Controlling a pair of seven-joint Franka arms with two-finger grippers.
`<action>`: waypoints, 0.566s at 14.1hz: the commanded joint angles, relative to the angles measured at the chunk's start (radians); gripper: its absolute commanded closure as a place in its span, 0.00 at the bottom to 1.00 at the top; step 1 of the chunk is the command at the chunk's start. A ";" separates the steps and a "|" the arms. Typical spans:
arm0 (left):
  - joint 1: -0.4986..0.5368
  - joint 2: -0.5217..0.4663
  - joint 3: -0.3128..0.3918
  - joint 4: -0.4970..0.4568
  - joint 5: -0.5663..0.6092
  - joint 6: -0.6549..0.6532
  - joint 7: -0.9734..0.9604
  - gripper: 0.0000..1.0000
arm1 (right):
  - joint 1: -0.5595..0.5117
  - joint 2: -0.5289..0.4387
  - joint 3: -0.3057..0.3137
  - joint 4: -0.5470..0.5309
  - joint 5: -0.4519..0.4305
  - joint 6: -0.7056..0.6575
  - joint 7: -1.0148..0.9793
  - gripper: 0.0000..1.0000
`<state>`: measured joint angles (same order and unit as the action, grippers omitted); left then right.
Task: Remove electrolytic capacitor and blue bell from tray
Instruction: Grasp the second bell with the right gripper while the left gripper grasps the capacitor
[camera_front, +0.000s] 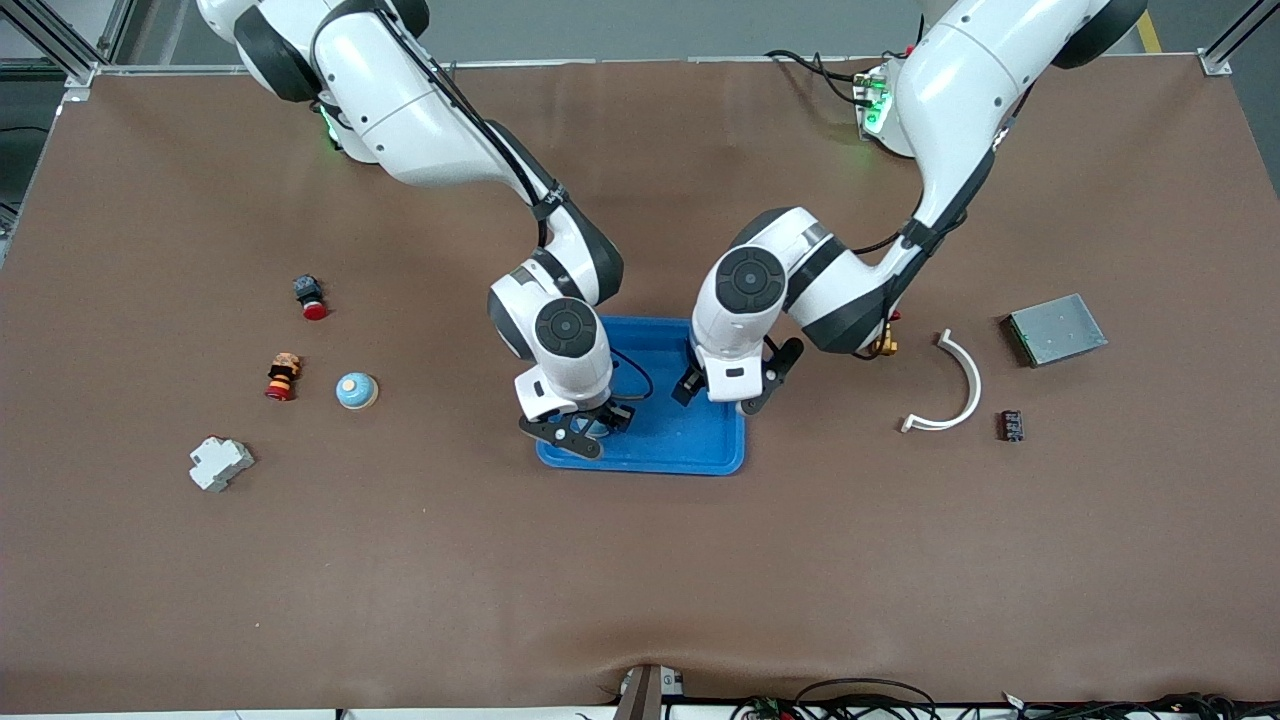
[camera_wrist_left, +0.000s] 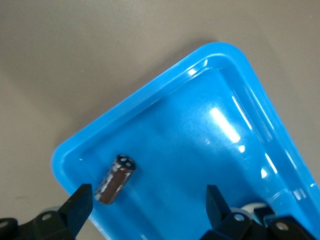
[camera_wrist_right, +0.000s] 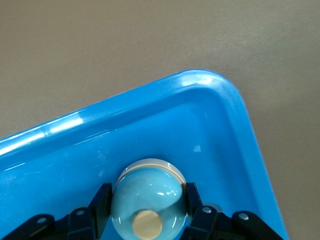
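Both jaws sit over the blue tray (camera_front: 700, 450) at frame centre: our right gripper (camera_wrist_right: 147, 210) clamps a pale-blue domed bell (camera_wrist_right: 149, 200), cream button up; our left gripper (camera_wrist_left: 145, 205) gapes wide above a brown capacitor (camera_wrist_left: 115, 179) lying flat, long axis diagonal.

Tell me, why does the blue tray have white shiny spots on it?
That is glare from lights overhead bouncing off glossy plastic: in the left wrist view, bright streaks cross the tray floor beside the capacitor; in the right wrist view, a white band runs along its rim above the bell; in the front view it looks evenly blue.
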<state>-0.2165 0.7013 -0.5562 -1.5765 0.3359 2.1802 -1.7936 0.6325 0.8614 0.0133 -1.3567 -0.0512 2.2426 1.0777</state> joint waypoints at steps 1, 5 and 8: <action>-0.026 0.026 0.006 0.007 0.041 0.039 -0.073 0.00 | -0.037 -0.054 0.017 0.001 -0.004 -0.089 -0.036 1.00; -0.034 0.035 0.006 -0.029 0.067 0.069 -0.101 0.00 | -0.135 -0.130 0.017 -0.010 0.076 -0.167 -0.270 1.00; -0.031 0.027 0.006 -0.092 0.083 0.099 -0.101 0.00 | -0.230 -0.194 0.014 -0.053 0.090 -0.238 -0.482 1.00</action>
<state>-0.2442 0.7423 -0.5560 -1.6228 0.3905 2.2478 -1.8690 0.4690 0.7320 0.0111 -1.3455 0.0207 2.0297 0.7214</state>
